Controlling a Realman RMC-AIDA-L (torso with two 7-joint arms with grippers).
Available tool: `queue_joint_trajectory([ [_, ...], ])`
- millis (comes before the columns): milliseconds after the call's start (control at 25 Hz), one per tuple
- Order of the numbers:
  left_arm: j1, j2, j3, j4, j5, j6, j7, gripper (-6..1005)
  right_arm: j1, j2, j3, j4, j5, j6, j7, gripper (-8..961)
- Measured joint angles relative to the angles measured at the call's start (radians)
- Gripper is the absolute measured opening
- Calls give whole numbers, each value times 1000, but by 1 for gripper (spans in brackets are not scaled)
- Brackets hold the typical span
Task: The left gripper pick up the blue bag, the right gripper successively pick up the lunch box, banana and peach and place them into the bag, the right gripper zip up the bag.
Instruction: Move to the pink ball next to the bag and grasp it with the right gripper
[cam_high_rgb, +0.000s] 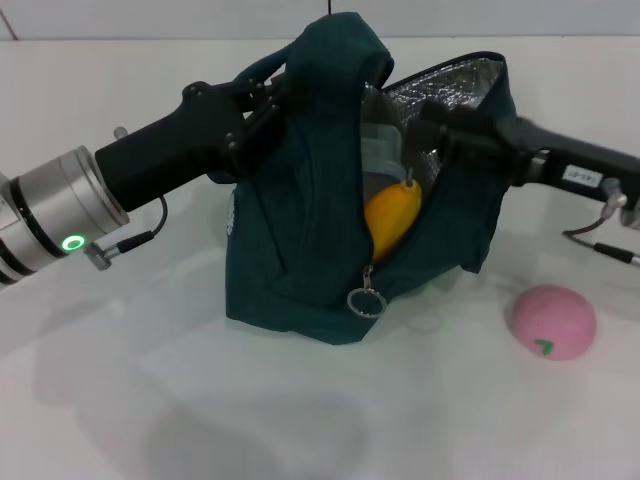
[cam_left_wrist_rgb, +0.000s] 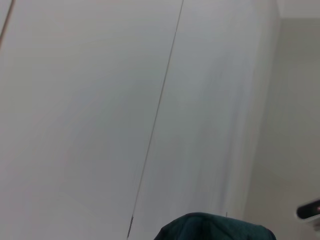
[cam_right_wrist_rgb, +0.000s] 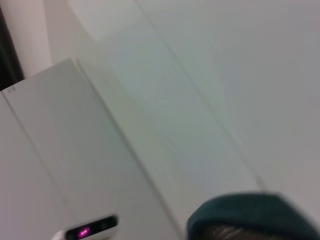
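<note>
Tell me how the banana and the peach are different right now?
The banana is yellow and long; the peach is pink and round. The banana is inside the open blue bag, standing on end; the peach sits outside on the white table, to the bag's right. The banana is partly hidden by the bag; the peach shows whole. No gripper holds either.
</note>
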Motion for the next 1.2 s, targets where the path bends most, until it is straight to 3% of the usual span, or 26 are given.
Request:
queue_joint_trajectory([
  [160, 3, 0, -3, 0, -5, 0, 0, 76, -83, -5, 1, -96, 52, 5, -96, 859],
  [400, 9, 0, -8, 0, -9, -8, 5, 76, -248, -19, 62, -165, 64, -68, -387, 854],
  [640, 11, -4, -8, -9, -11, -18, 44, 76, -309, -46, 64, -119, 22, -89, -527, 848],
  [800, 14, -5, -8, -10, -16, -21, 45, 76, -342, -77, 66, -135, -9, -53, -473, 838],
  [960, 14, -6, -8, -11, -21, -31, 45, 76, -344, -106, 65, -246, -137, 3, -241, 829],
  [1040, 12, -7, -8, -12, -22, -42, 46, 76, -343, -100, 65, -345, -227, 22, -126, 824],
  [1120, 12, -7, -8, -14, -22, -53, 46, 76, -348, -78, 65, -466, -321, 35, -25, 825],
  [1200, 13, -7, -8, -15, -22, -63, 46, 76, -359, -41, 64, -653, -468, 47, 121, 824],
])
